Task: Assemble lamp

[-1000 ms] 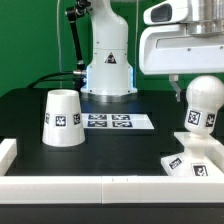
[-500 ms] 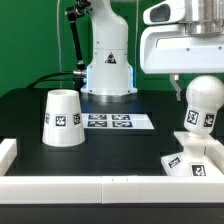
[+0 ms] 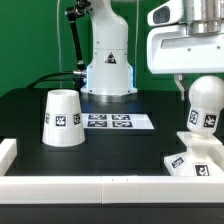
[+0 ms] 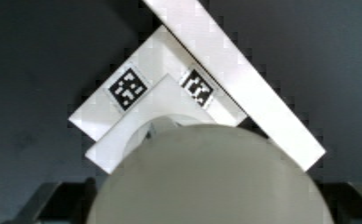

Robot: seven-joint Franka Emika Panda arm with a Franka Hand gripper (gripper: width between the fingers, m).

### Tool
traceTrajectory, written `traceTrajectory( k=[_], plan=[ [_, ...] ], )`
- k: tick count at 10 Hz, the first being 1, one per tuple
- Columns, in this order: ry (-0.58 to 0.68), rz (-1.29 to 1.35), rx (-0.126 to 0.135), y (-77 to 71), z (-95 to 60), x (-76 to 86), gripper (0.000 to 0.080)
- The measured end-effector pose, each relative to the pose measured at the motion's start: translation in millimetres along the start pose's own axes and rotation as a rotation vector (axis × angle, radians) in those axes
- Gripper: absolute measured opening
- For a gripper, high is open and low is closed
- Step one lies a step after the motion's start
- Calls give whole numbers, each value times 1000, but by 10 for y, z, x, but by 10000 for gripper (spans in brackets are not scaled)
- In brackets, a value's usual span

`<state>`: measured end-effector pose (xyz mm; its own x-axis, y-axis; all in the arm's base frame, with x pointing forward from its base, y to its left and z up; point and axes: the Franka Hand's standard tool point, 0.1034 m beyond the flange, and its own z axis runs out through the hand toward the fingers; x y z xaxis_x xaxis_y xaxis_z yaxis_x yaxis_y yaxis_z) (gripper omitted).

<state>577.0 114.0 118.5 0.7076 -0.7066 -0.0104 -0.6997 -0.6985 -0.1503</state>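
Observation:
The round-headed bulb (image 3: pixel 206 104) stands upright in the squat square base (image 3: pixel 192 160) at the exterior view's right, near the front rail. My gripper (image 3: pixel 204 92) reaches down over the bulb's head and is shut on it; one finger (image 3: pixel 178 88) shows beside the head, the other is cut off by the frame edge. In the wrist view the bulb (image 4: pixel 199 175) fills the space between the dark fingers (image 4: pixel 62 205), with the tagged base (image 4: pixel 133 100) beneath. The cone shade (image 3: pixel 62 117) stands alone, narrow end up, at the exterior view's left.
The marker board (image 3: pixel 118 122) lies flat at mid-table. The white robot pedestal (image 3: pixel 108 70) stands behind it. A white rail (image 3: pixel 90 186) runs along the front edge and turns up the left side (image 3: pixel 8 150); it passes close by the base (image 4: pixel 231 70).
The gripper and bulb have shifted slightly toward the exterior view's right, and the bulb's tag has turned leftward. The base has crept the same way. The shade has not moved.

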Motion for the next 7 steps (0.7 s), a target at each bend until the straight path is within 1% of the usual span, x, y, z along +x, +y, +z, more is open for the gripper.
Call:
traceTrajectory(
  k=[1, 2, 3, 4, 5, 7],
  plan=[
    [-9, 58, 13, 10, -2, 23, 578],
    [-15, 121, 18, 0, -1, 10, 578],
    [-15, 97, 18, -3, 2, 2, 578],
    [-15, 94, 18, -4, 4, 0, 674],
    [-15, 48, 18, -2, 5, 0, 692],
    [-4, -117, 7, -10, 0, 2, 698]
  ],
)
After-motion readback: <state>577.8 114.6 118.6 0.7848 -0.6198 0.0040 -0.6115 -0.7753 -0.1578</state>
